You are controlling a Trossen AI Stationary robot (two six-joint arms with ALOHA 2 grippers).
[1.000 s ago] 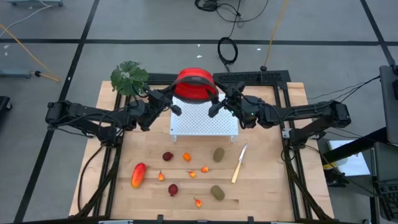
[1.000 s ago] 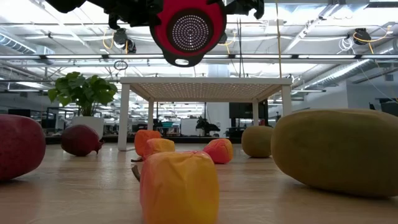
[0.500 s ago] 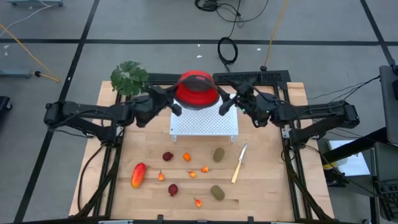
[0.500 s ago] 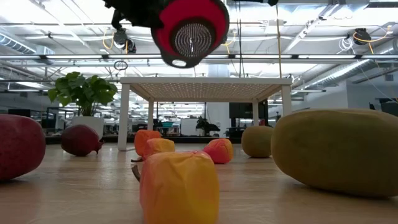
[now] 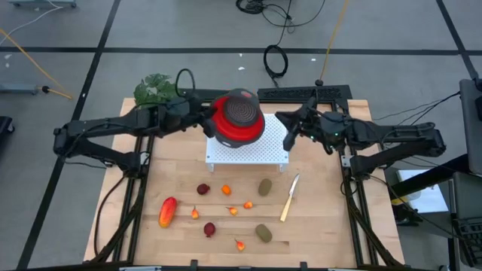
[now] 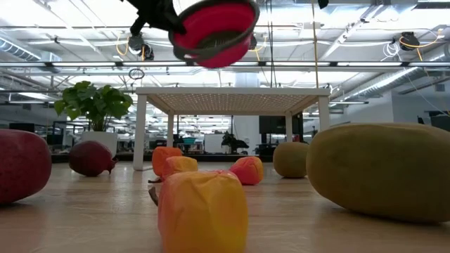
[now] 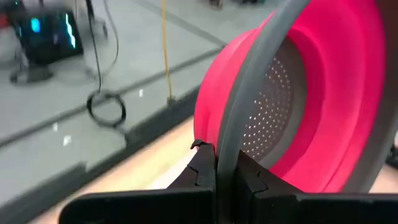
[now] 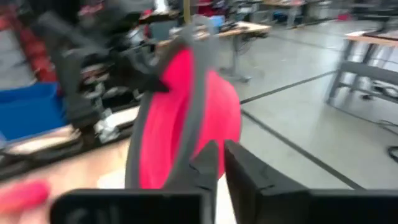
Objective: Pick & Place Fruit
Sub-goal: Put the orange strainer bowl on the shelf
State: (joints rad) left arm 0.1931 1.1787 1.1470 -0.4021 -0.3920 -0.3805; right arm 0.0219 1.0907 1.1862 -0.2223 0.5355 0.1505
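- Fruit point(image 5: 168, 211) lies untouched on the wooden table point(image 5: 324, 226), in front of the white rack point(image 5: 248, 153).
- My left gripper point(image 5: 203, 120), clamped on the rim, holds the red bowl point(image 5: 239, 119) tilted above the rack; my right gripper point(image 5: 288, 135) has let go, backed off and snapped shut, empty.
- Picking hasn't begun.
- Knife point(image 5: 289, 198) near the fruit; plant point(image 5: 157, 91) at the corner; grey floor, cables beyond.

Left end effector point(image 7: 216, 171) on bowl rim point(image 7: 249, 93)
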